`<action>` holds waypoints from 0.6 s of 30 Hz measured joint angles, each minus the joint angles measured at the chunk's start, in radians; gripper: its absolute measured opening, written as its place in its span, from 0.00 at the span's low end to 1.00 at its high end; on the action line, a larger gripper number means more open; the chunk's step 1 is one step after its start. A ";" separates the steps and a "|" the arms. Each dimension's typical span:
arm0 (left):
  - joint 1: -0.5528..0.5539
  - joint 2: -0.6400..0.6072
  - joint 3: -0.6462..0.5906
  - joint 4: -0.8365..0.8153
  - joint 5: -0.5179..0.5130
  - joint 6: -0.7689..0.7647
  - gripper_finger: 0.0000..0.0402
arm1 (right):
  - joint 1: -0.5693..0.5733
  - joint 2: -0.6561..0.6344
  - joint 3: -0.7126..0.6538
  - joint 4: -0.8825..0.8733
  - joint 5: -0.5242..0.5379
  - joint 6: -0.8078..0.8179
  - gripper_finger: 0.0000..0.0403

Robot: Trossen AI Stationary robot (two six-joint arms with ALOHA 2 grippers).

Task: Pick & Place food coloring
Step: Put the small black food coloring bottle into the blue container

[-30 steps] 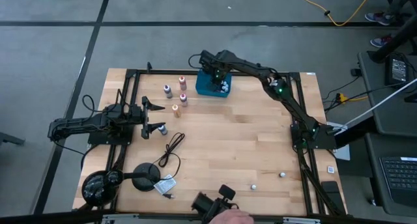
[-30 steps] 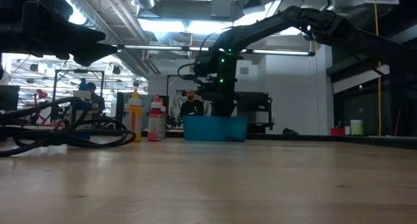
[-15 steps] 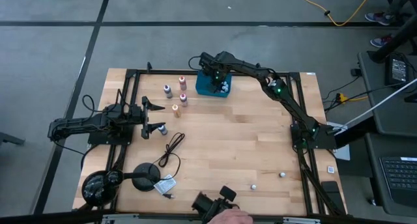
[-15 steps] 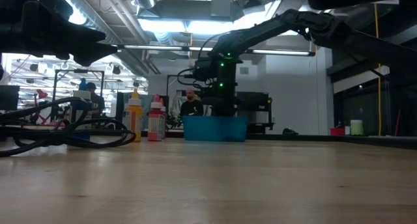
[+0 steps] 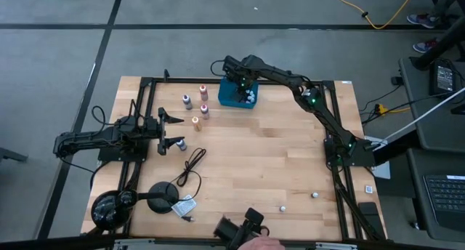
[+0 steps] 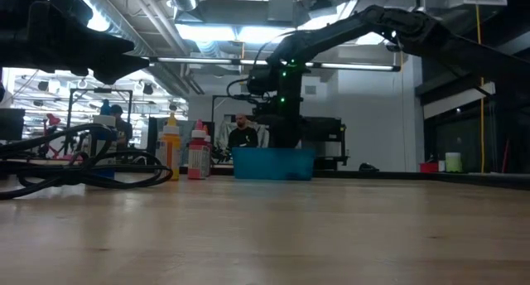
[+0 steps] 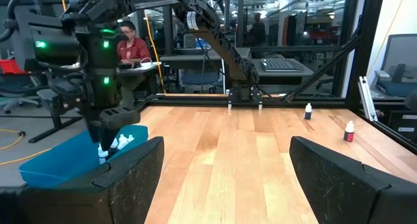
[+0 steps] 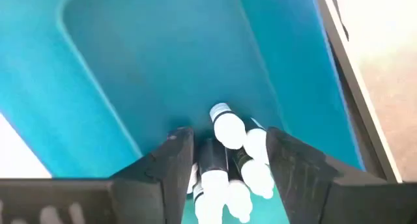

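Right wrist view: right gripper (image 8: 221, 159) is hovering open-fingered over teal tray (image 8: 130, 87); release bottle (image 8: 226, 127) low, then lift straight.

I see the right gripper (image 5: 243, 86) at upper centre, arm fully extended, fingers parted. The left gripper (image 5: 176, 131) waits at left, fingers spread.
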 joint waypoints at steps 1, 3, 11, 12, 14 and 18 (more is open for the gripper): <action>0.000 0.000 0.000 0.000 0.000 0.000 0.81 | 0.001 -0.003 0.000 0.000 0.000 0.000 0.49; 0.000 0.000 0.000 0.000 0.000 0.000 0.82 | 0.006 -0.013 0.000 -0.001 0.000 0.000 0.49; 0.000 0.000 0.000 0.000 0.000 0.000 0.81 | 0.047 -0.095 0.000 -0.012 0.004 0.024 0.49; 0.000 0.000 0.000 0.000 0.000 0.000 0.82 | 0.058 -0.105 0.000 -0.014 -0.002 0.027 0.49; 0.000 0.000 0.000 0.000 0.000 0.000 0.82 | 0.080 -0.127 0.000 -0.016 -0.015 0.038 0.49; 0.000 0.000 0.000 0.000 0.000 0.000 0.82 | 0.136 -0.168 0.000 -0.005 -0.044 0.058 0.49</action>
